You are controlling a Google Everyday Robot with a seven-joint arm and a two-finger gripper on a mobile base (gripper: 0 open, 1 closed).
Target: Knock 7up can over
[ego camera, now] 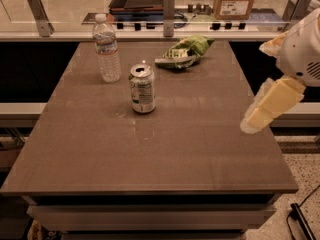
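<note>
The 7up can stands upright on the brown table, a little left of the table's middle, its silver top with pull tab facing up. My gripper hangs at the right side of the view, over the table's right edge. It is well to the right of the can, apart from it, and holds nothing that I can see.
A clear water bottle with a white cap stands behind and to the left of the can. A green snack bag lies behind and to the right of it. A counter with metal posts and a cardboard box runs behind the table.
</note>
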